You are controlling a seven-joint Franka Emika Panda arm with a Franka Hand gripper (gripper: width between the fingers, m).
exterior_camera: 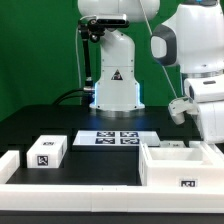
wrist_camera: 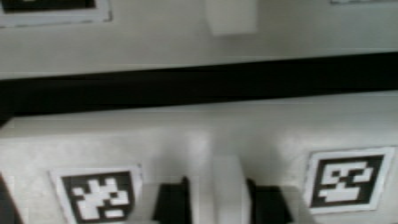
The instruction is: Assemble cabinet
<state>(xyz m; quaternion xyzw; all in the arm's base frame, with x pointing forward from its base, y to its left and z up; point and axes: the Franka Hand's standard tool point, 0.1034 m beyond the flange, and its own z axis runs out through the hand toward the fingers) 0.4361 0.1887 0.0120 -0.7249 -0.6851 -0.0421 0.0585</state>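
Note:
The cabinet (exterior_camera: 178,166) is a large white open box with a tag on its front, at the front of the exterior view's right. My gripper (exterior_camera: 211,141) hangs down at its far right corner. In the wrist view my two black fingers (wrist_camera: 173,203) stand on either side of an upright white handle on a separate white piece, pressed against it. Two square tags (wrist_camera: 98,195) sit on that piece's face, one on each side of the fingers. The fingertips show at the picture's bottom.
The marker board (exterior_camera: 118,138) lies mid-table on the black table (exterior_camera: 60,125). A small white tagged block (exterior_camera: 47,151) and another white piece (exterior_camera: 8,164) sit at the exterior view's left. The robot base (exterior_camera: 115,80) stands behind. A white rail (exterior_camera: 80,198) runs along the front.

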